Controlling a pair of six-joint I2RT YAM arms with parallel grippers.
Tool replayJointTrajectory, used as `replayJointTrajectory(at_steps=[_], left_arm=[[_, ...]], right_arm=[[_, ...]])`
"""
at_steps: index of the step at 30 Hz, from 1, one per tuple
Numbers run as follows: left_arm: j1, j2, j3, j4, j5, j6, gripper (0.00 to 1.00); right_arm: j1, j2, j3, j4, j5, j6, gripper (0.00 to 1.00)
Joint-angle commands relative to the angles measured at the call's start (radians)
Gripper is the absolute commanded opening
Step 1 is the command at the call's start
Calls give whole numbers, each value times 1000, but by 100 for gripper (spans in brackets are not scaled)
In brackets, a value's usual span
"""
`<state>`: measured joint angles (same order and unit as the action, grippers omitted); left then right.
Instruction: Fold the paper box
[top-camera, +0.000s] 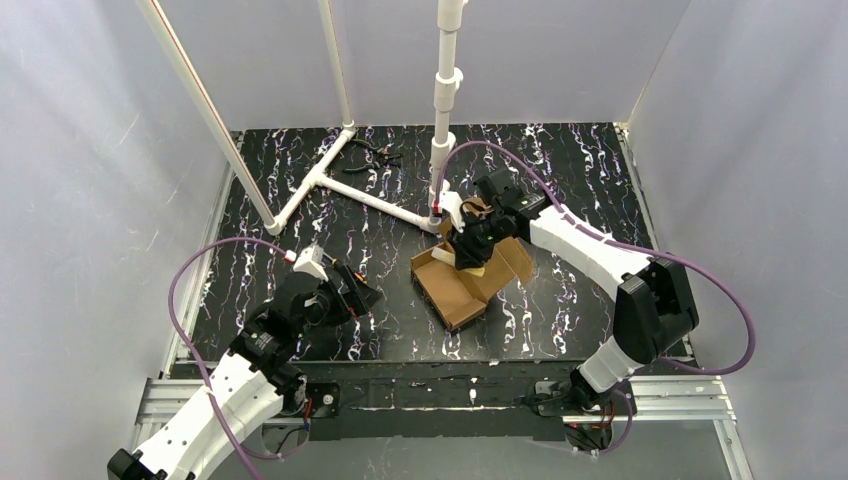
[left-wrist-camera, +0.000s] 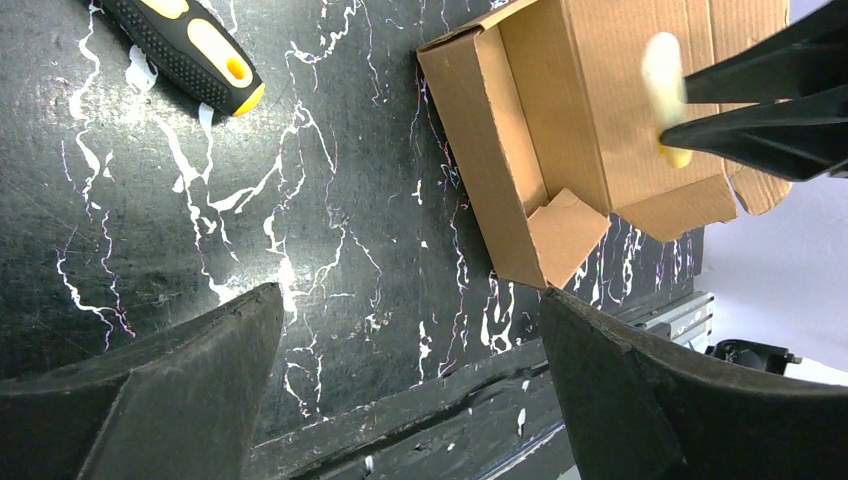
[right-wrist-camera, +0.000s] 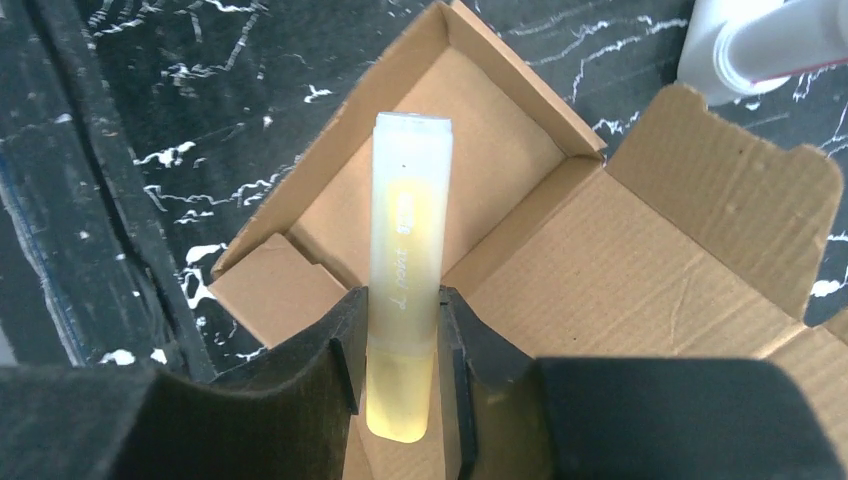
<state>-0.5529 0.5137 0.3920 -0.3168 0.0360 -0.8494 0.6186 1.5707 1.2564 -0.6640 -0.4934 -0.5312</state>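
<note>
The paper box (top-camera: 455, 290) is brown cardboard, partly folded: a shallow tray with raised walls and its lid flap (right-wrist-camera: 700, 250) lying open. My right gripper (top-camera: 470, 255) hangs over the tray, shut on a pale yellow translucent stick (right-wrist-camera: 410, 220) held crosswise over the box (right-wrist-camera: 480, 170). The left wrist view shows the box (left-wrist-camera: 560, 130) with that stick (left-wrist-camera: 665, 90) and the right gripper (left-wrist-camera: 672, 110) above it. My left gripper (top-camera: 365, 300) is open and holds nothing, low over the table to the left of the box, its fingertips (left-wrist-camera: 250, 320) wide apart.
A screwdriver with a black and yellow handle (left-wrist-camera: 190, 50) lies on the black marbled table to the left of the box. A white pipe frame (top-camera: 350, 190) and its upright post (top-camera: 445, 90) stand behind the box. Pliers (top-camera: 378, 152) lie at the back.
</note>
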Motion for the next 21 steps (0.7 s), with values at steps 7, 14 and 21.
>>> replayJointTrajectory(at_steps=[7, 14, 21], left_arm=[[4, 11, 54, -73, -99, 21, 98], [4, 76, 141, -161, -154, 70, 98], [4, 115, 241, -182, -122, 221, 98]], right_arm=[[16, -1, -35, 99, 74, 116, 76], [-40, -75, -11, -55, -138, -76, 84], [-339, -286, -139, 6, -411, -91, 87]])
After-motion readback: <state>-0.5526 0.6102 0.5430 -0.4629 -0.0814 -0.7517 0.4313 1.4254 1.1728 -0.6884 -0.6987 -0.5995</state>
